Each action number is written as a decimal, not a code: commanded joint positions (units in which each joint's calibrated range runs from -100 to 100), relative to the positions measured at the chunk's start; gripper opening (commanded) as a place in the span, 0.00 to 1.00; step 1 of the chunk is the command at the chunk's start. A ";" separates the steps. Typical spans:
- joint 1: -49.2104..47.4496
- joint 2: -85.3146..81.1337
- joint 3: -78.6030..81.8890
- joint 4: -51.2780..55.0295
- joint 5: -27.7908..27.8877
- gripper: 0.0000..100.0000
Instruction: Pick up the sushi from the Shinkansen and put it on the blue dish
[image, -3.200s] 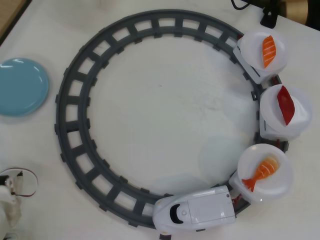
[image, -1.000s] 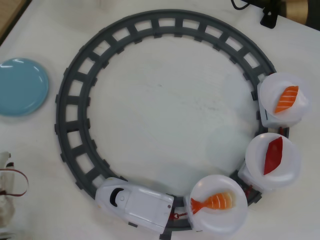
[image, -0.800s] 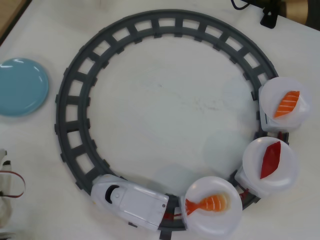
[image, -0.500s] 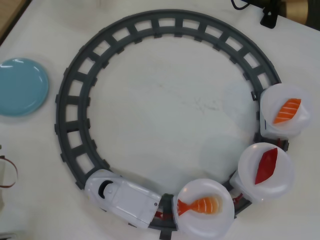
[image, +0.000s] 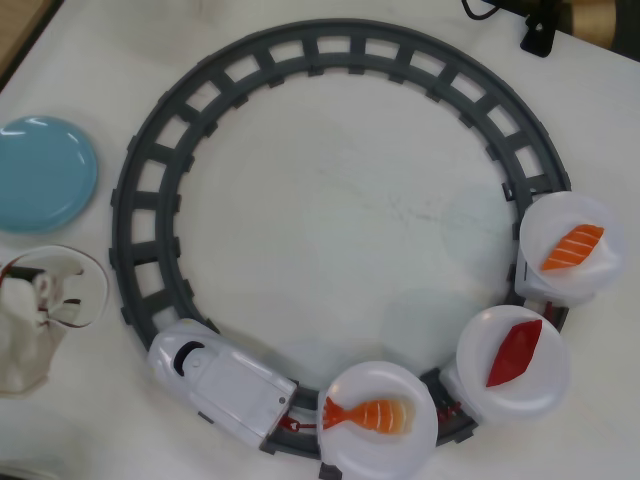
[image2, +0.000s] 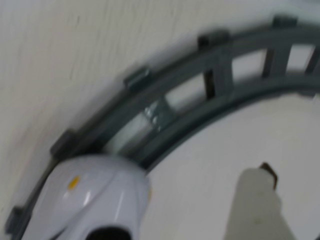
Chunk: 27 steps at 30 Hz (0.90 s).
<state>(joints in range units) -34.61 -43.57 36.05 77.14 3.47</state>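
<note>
Sushi (image: 368, 414) on 1st plate behind Shinkansen (image: 218, 380) | approach step, we've grabbed nothing | fingers (image2: 257, 205) w/ only one visible, state can't tell | nxt: drop onto shrimp, carry to blue dish (image: 42, 172)

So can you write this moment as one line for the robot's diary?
sushi: on first plate behind train | dish: empty, left of track | gripper: only one finger seen, near train nose

A white table (image: 330, 200) fills the overhead view under soft, even light. A brown strip (image: 20, 30) edges its top-left corner.
</note>
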 joint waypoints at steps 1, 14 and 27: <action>3.80 3.21 -8.09 2.73 0.30 0.16; 15.86 11.67 -18.82 10.54 3.33 0.34; 30.92 22.79 -25.32 10.71 5.06 0.36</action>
<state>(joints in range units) -6.99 -22.40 15.46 87.56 8.17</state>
